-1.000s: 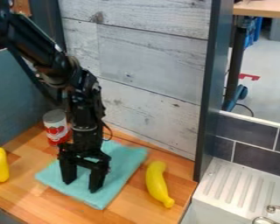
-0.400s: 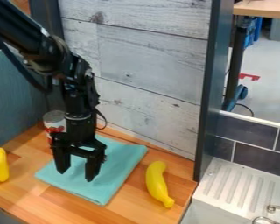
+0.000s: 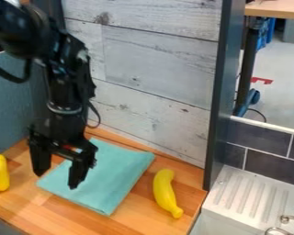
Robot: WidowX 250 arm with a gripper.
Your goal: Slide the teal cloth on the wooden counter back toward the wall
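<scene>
The claw point(image 3: 57, 179), spread and empty, hangs by the left corner of the cloth point(image 3: 110, 179), which lies between the front and back edges of the desk point(image 3: 137, 215); low fingertips could rumple it.

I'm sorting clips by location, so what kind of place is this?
Probably a toy kitchen set up in a workspace: a draining board beside dark wall tiles, and a plastic-looking banana.
</scene>
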